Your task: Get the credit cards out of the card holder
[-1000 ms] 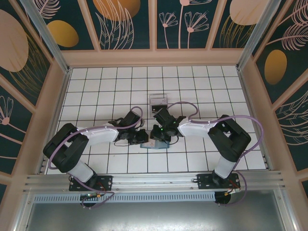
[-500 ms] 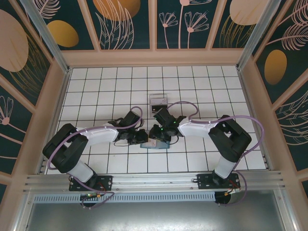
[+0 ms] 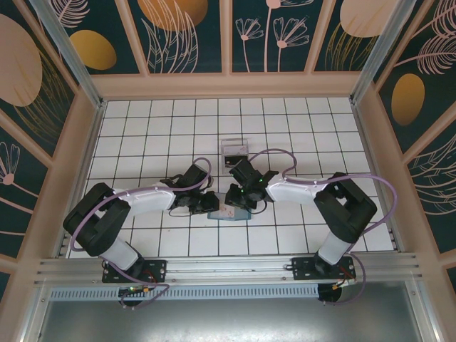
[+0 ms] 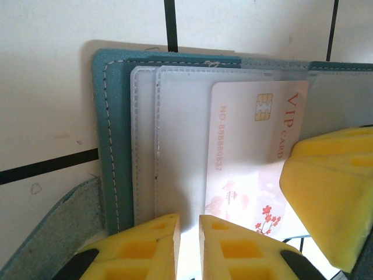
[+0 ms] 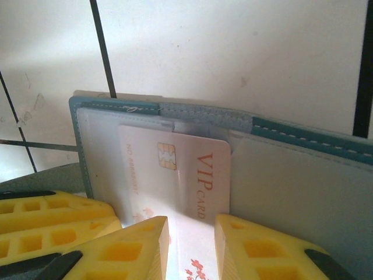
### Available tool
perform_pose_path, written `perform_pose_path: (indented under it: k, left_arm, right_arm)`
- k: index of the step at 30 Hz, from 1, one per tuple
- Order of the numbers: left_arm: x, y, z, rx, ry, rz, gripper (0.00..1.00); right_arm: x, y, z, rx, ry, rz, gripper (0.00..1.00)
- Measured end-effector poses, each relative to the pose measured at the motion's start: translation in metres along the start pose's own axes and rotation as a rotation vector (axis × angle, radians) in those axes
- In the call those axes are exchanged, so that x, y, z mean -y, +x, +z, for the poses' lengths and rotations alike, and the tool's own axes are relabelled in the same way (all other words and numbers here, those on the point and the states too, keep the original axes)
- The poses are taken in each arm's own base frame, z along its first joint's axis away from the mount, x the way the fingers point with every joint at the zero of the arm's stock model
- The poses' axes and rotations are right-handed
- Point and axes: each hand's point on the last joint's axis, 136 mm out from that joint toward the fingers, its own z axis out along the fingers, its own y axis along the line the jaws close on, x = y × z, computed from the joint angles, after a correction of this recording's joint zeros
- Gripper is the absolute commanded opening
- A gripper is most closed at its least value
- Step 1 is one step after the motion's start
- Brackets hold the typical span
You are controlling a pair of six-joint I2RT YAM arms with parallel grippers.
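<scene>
Surface: a white tiled table (image 3: 142,135) with black grid lines, enclosed by teal panels printed with plants. A small clear box (image 3: 234,150) stands just beyond the work area.

Subject: the card holder (image 3: 231,213) lies open and flat on the tiles at mid-table, between the two arms. Its teal stitched border and frosted plastic sleeves show in both wrist views.

Progress: one credit card (image 4: 245,151) lies on the holder's left panel, within its outline. Its far end appears tucked under a clear sleeve edge, so it is judged not yet extracted. No card is seen lying free on the tiles. Whether the other sleeves hold cards cannot be told. The task is judged to be at an early stage.

Grippers: the left gripper (image 4: 187,248) has its fingers nearly together, with the near sleeve edge running into the slit; this reads as a pinch on the card holder. The right gripper (image 5: 192,251) has its fingers somewhat apart over the card face, clamping nothing visible.

Markings: "VIP CARD" in red, a gold chip, a red blossom print, and a number starting "NO 8888"; the rest is unclear.
</scene>
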Motion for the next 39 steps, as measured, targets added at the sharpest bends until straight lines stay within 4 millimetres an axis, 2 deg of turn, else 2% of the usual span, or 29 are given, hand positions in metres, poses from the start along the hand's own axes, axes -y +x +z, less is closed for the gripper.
perform_pose_path:
  k: [5,12,18,28,39]
  left_arm:
    - [-0.001,0.001,0.0,-0.004,-0.006,-0.003,0.17]
    - [-0.001,0.001,-0.001,-0.004,-0.009,-0.004,0.17]
    - [-0.001,0.0,-0.001,-0.004,-0.008,-0.003,0.17]
    - [-0.002,0.001,-0.001,-0.006,-0.017,-0.006,0.15]
    - [-0.006,-0.002,0.001,-0.009,-0.06,0.01,0.16]
  right_arm:
    - [0.004,0.003,-0.002,0.002,-0.003,0.001,0.29]
    - [-0.002,-0.001,-0.015,0.034,-0.039,-0.005,0.28]
    - [0.007,0.001,-0.01,0.026,-0.032,0.006,0.27]
    - [0.001,-0.001,-0.009,0.031,-0.07,0.001,0.26]
    - [0.009,0.002,0.002,0.015,-0.048,0.007,0.25]
